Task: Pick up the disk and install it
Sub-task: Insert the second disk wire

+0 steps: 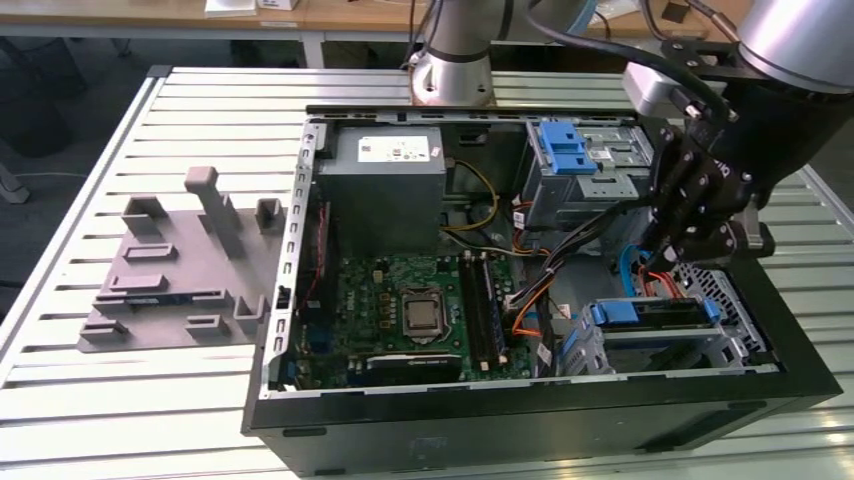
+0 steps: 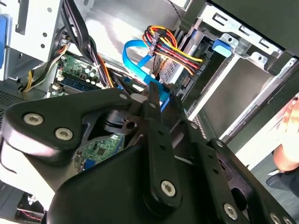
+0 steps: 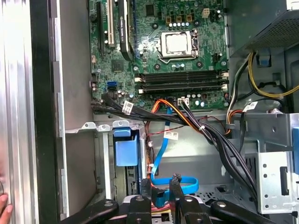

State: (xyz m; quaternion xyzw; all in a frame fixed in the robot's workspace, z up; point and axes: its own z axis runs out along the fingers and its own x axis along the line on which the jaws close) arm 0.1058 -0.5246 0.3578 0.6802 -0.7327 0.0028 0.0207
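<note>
Inside the open case [image 1: 287, 300], pincer [image 1: 694, 235] hangs beside the cables [image 3: 205, 130].

The hand [image 2: 161, 100] hangs inside the case beside a blue cable [image 2: 133, 58].

A slatted metal bench [image 1: 160, 390] is seen carrying an open black computer case [image 1: 534, 430] and, toward the exterior view's left, what appears to be a grey moulded fixture [image 1: 174, 270].
</note>
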